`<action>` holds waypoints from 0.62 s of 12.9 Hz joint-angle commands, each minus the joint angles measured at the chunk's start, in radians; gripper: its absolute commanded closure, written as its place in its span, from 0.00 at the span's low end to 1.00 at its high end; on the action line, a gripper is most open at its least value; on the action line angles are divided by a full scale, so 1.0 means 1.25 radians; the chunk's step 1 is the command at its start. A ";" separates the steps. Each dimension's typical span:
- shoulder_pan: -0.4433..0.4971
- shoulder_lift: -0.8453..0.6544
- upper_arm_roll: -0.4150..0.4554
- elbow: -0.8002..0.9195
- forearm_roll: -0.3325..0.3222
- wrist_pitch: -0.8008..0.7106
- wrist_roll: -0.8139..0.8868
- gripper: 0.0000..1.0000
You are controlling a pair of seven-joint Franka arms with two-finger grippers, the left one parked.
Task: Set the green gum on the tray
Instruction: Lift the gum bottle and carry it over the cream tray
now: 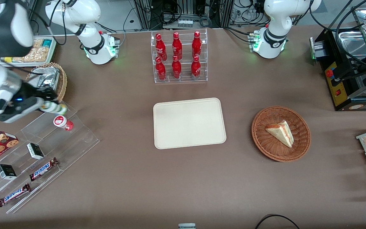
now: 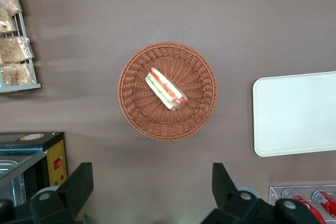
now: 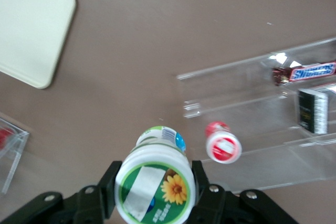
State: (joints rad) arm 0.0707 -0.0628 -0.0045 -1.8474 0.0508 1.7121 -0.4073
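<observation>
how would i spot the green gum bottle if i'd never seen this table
Find the clear stepped display rack at the working arm's end of the table. At its upper step the pincer is shut on the green gum, a small white-lidded bottle with a green label. Its neighbour, the red gum bottle, stands free beside it.

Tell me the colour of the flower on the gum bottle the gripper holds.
Yellow, on the green gum bottle in the gripper; clearest in the right wrist view.

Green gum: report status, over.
Tool shut on green gum, lifted above the clear stepped rack, beside the red gum. Tray bare, nothing between.
</observation>
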 commanded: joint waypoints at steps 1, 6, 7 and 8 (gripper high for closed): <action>0.118 0.035 -0.009 0.035 0.005 -0.019 0.190 1.00; 0.331 0.173 -0.009 0.145 0.004 0.005 0.568 1.00; 0.359 0.201 -0.009 0.153 0.004 0.033 0.613 1.00; 0.387 0.227 -0.009 0.153 0.005 0.080 0.663 1.00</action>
State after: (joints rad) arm 0.5050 0.1289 -0.0009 -1.7262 0.0509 1.7650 0.3257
